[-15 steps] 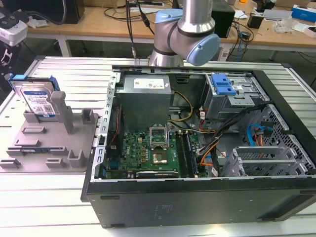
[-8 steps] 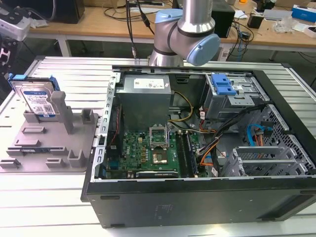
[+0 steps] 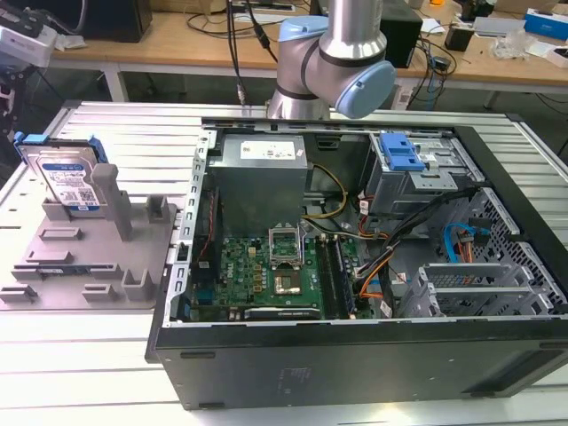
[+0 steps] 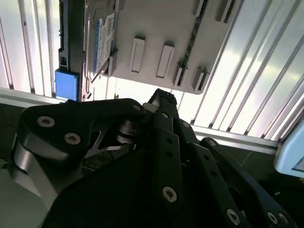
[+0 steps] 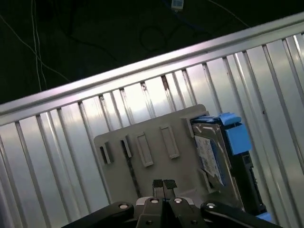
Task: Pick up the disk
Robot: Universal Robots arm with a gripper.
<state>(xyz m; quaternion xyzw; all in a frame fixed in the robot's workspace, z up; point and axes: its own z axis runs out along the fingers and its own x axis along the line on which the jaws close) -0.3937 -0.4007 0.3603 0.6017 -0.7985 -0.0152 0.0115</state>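
The disk (image 3: 64, 177) stands on edge in the grey fixture tray (image 3: 84, 257), at 9 o'clock from the computer case (image 3: 355, 364) in the exterior view. The gripper (image 5: 164, 184), pressed together and empty, hangs over the tray. The disk is likely dense, rigid and slick, so grip across its blue side rails (image 5: 236, 137).

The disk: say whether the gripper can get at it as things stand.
Probably yes. The disk stands upright in the grey tray, its upper edge bare, nothing over it. The gripper, above the tray, is shut and must open.
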